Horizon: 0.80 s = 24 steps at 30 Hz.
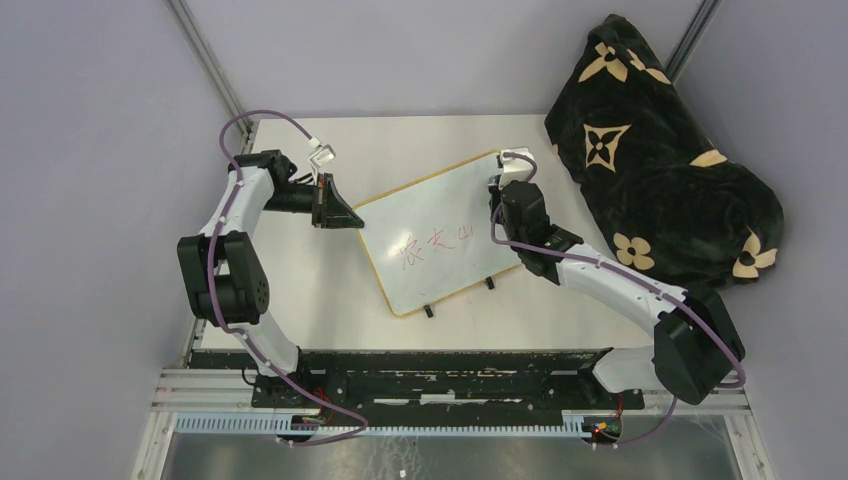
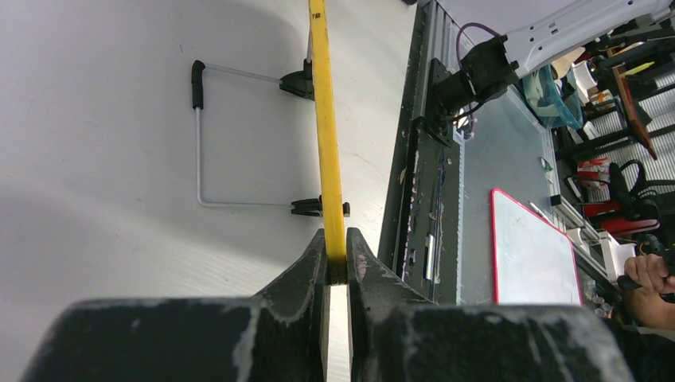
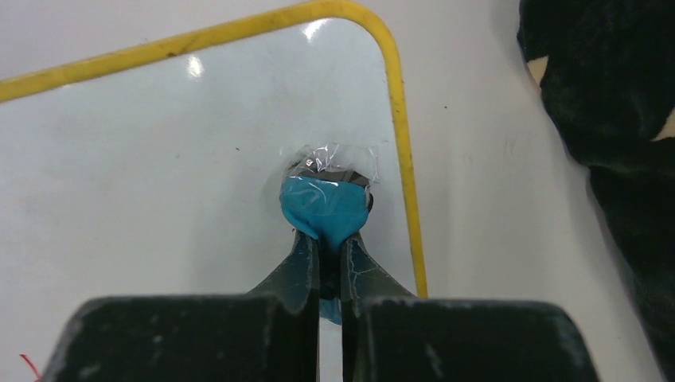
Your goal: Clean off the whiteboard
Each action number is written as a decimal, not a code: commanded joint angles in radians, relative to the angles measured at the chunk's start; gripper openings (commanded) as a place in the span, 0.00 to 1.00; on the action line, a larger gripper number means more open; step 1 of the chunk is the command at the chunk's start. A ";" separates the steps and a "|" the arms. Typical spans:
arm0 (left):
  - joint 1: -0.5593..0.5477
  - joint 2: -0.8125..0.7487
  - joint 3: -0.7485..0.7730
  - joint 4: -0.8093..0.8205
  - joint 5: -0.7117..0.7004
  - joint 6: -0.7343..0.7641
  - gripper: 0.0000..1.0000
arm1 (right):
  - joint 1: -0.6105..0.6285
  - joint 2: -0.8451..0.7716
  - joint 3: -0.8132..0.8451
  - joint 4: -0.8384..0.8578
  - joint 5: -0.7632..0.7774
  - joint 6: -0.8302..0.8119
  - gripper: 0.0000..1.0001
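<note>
The whiteboard (image 1: 440, 235) lies tilted on the table, yellow-framed, with red handwriting (image 1: 433, 243) near its middle and two black feet on its near edge. My left gripper (image 1: 345, 214) is shut on the board's left edge; in the left wrist view the yellow frame (image 2: 326, 143) runs up from between the jaws (image 2: 337, 259). My right gripper (image 1: 505, 185) is shut on the blue eraser (image 3: 325, 207), which rests on the white surface (image 3: 159, 183) near the board's far right corner, just inside the frame.
A black blanket with tan flower patterns (image 1: 660, 160) is heaped at the table's right side, close to the right arm. A wire stand (image 2: 199, 143) is clipped to the board's underside. The table's near edge has a black rail (image 1: 430, 365).
</note>
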 commanded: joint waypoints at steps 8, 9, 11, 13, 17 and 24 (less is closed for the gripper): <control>-0.008 0.013 0.014 0.002 -0.068 0.096 0.03 | -0.023 -0.074 -0.081 0.011 -0.076 0.069 0.01; -0.008 0.012 0.014 0.002 -0.067 0.096 0.03 | -0.022 -0.077 -0.083 0.012 -0.097 0.076 0.01; -0.008 0.013 0.012 0.003 -0.068 0.097 0.03 | -0.021 -0.083 -0.088 0.017 -0.131 0.087 0.01; -0.008 0.013 0.009 0.002 -0.070 0.097 0.03 | -0.019 -0.085 -0.092 0.016 -0.157 0.098 0.01; -0.008 0.014 0.007 0.002 -0.067 0.099 0.03 | 0.014 -0.082 -0.114 0.032 -0.171 0.114 0.01; -0.008 0.016 0.015 0.002 -0.063 0.094 0.03 | 0.136 -0.022 -0.137 0.075 -0.115 0.130 0.01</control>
